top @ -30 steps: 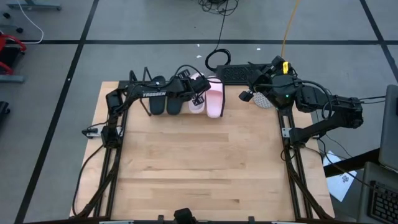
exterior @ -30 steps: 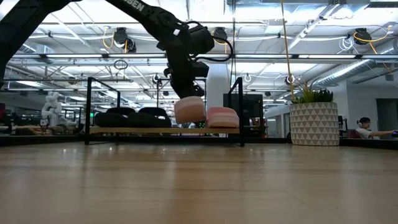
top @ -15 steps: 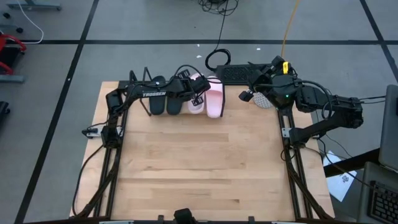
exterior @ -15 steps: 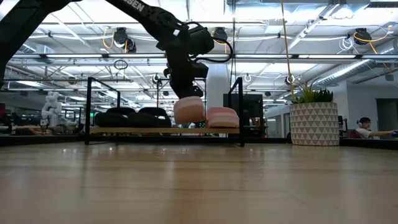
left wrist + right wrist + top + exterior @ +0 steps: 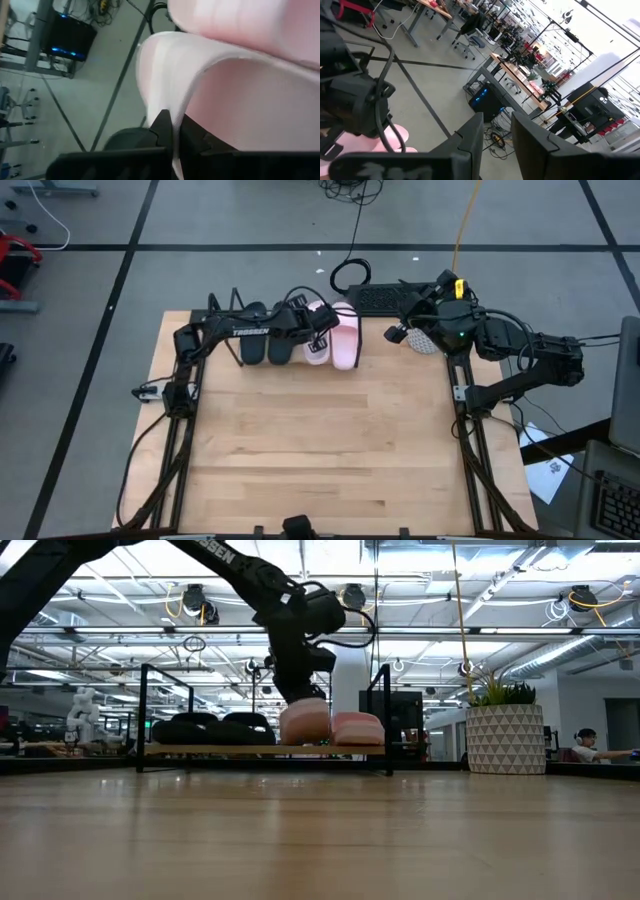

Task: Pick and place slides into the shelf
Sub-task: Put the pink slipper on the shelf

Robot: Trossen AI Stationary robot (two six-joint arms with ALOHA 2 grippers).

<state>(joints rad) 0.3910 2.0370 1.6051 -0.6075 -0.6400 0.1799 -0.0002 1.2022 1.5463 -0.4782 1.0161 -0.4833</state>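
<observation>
The shelf [image 5: 265,750] stands at the table's far edge. Two black slides [image 5: 266,338] [image 5: 215,727] lie on its left half, soles down. One pink slide [image 5: 346,336] [image 5: 358,727] lies on its right part. My left gripper [image 5: 318,330] [image 5: 300,692] is shut on the second pink slide [image 5: 305,722], between the black pair and the other pink one. My right gripper [image 5: 397,333] [image 5: 497,135] hangs open beyond the shelf's right end, holding nothing. My left gripper pinches the pink slide's wide strap at its edge [image 5: 172,107] between the two fingers [image 5: 164,127], one on each face of the strap. It comes from above, pointing down. The slide hangs level below it, its sole at the shelf board; whether it rests there I cannot tell.
A black keyboard [image 5: 375,298] lies behind the shelf's right end, close to my right gripper. A patterned plant pot [image 5: 505,735] stands at the far right. The shelf's black wire ends [image 5: 383,720] rise on both sides. The near wooden table [image 5: 320,440] is bare board.
My left gripper has come down a little, still shut on the pink slide's strap. The slide has sunk with it, from just above the shelf board to about board level beside the other pink slide.
</observation>
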